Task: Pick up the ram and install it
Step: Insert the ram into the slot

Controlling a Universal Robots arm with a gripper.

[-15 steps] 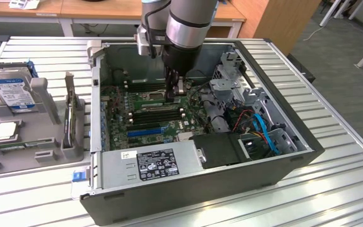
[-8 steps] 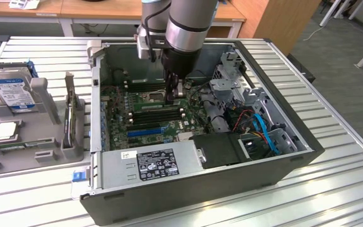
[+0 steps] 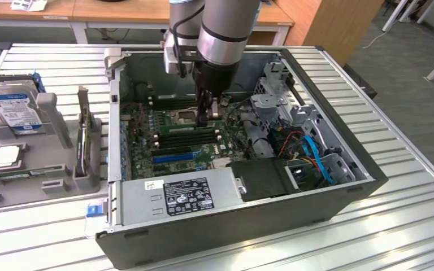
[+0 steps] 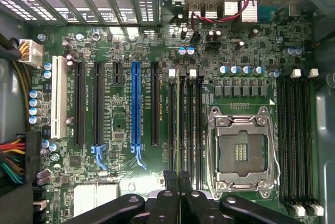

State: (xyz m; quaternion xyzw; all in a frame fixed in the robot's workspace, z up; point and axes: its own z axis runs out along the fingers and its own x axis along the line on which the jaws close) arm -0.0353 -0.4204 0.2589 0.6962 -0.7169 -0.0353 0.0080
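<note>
**Tool (image 4: 178, 181) closed on the ram (image 4: 178, 124), down among the memory slots**

Your tool (image 3: 208, 116) sits low inside the open computer case (image 3: 239, 231), its fingers pinched together on the ram. You see the ram edge-on as a thin pale-green line. It runs along the black memory slots (image 4: 192, 124), between the blue slot (image 4: 136, 103) and the empty processor socket (image 4: 241, 150). You cannot tell whether it is seated in a slot. The case lies on the tabletop (image 3: 398, 226). At the exterior view's left, a grey tray (image 3: 6, 197) holds a hard drive (image 3: 13, 104).
</note>
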